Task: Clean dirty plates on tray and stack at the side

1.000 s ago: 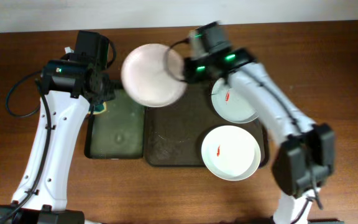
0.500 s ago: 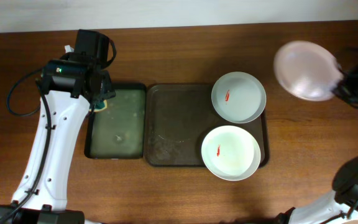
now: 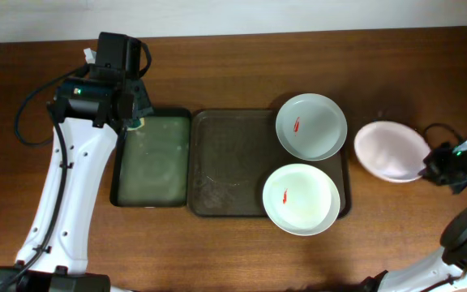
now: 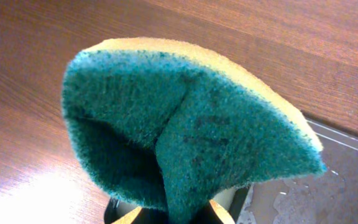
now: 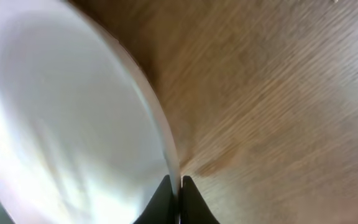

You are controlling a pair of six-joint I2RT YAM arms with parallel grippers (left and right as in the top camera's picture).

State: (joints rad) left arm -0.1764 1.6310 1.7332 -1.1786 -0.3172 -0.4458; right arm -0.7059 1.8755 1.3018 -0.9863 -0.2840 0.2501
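Two white plates with small red smears sit on the right part of the dark brown tray (image 3: 229, 162): one at the back (image 3: 311, 126), one at the front (image 3: 301, 199). A third white plate (image 3: 390, 151) is over the table right of the tray, its rim pinched in my right gripper (image 3: 430, 165); the right wrist view shows the fingers (image 5: 179, 185) shut on that rim (image 5: 73, 124). My left gripper (image 3: 134, 116) is shut on a folded green and yellow sponge (image 4: 191, 124) near the back left corner of the smaller tray.
The smaller dark tray with a greenish wet floor (image 3: 152, 158) lies left of the brown tray. The brown tray's left half holds no plate. A cable (image 3: 23, 130) loops at the far left.
My right gripper carried the third plate from above the tray's back left, across to the right, and lowered it to the table right of the tray. The left arm shifted only slightly.
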